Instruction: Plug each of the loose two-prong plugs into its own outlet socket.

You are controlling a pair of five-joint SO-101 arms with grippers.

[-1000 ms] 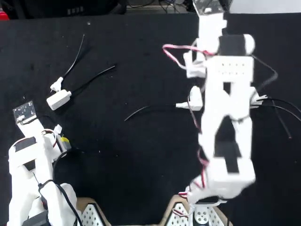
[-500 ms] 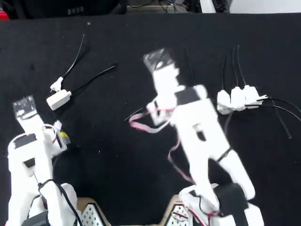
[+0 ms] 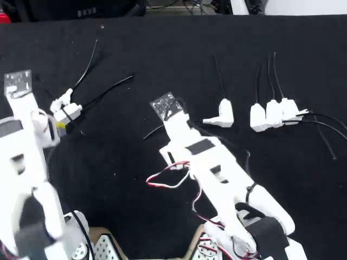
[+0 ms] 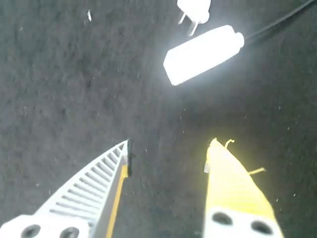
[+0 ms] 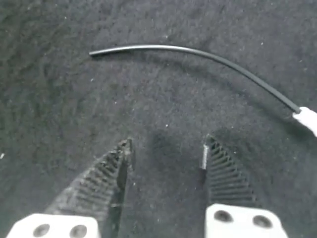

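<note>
A small white two-prong plug (image 3: 64,98) and a white outlet block (image 3: 68,112) lie side by side at the far left, each on a black cable. My left gripper (image 4: 170,148) hangs open just short of the block (image 4: 203,53) and the plug (image 4: 194,10), holding nothing. An L-shaped white plug (image 3: 221,115) lies at centre right, a black cable leaving it toward the left. My right gripper (image 5: 167,144) is open over bare cloth near a thin black cable (image 5: 198,52) whose free end curves across the mat (image 3: 154,130).
A cluster of white plug and socket bodies (image 3: 274,114) sits at the right with several black cables running off. The right arm (image 3: 217,173) slants across the middle of the black mat (image 3: 124,179); the left arm (image 3: 21,151) fills the left edge.
The right arm has swung from far over the right-hand plugs back and leftward to the centre. The left arm has moved away from the front edge up to the outlet block.
</note>
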